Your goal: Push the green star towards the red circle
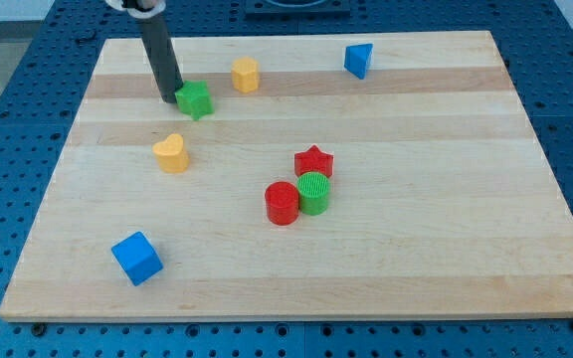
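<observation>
Camera view shows a wooden board point(366, 288) on a blue perforated bench. The arm carries no jaws, so there is no jaw state to report; it ends in a dark rod. My tip point(172, 98) sits at the green star's 9 o'clock edge, touching it or very nearly so.

Task items:
- Green star point(196, 99): upper-left part of the board, well apart from its target.
- Red circle point(282, 203): near the board's centre, at roughly 5 o'clock from the green star.

Other blocks:
- Green circle point(314, 192): touching the red circle at its 2 o'clock side.
- Red star point(313, 160): just beside the green circle at 12 o'clock.
- Yellow heart point(171, 153): at 7 o'clock from the green star, near it.
- Yellow hexagon point(245, 74): at 2 o'clock from the green star, near it.
- Blue triangle point(359, 60): near the top edge, right of centre.
- Blue cube point(136, 258): lower left of the board.

Progress, as a judgement: the tip is placed against the green star, but the star has most of its travel left. A push from 9 o'clock sends it toward 3 o'clock, past the target. The tip probably needs to shift toward the star's 11 o'clock side so the push runs toward 5 o'clock. That path looks free of other blocks.
</observation>
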### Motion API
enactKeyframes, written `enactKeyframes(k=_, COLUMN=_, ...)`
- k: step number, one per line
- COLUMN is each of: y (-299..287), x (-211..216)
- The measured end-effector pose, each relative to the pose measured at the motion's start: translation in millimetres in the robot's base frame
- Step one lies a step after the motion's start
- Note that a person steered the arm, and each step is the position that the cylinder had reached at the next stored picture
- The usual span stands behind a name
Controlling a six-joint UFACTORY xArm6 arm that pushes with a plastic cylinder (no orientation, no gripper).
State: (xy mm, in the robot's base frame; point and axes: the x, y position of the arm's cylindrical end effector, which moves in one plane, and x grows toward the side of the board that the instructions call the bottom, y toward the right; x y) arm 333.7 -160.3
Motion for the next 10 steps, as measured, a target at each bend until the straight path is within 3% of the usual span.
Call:
enactKeyframes(k=1, y=44, x=45)
enactKeyframes(k=2, y=76, x=58)
enactKeyframes(k=4, y=34, x=44)
enactKeyframes(k=6, y=58, x=-16)
enactKeyframes(k=10, y=87, x=18)
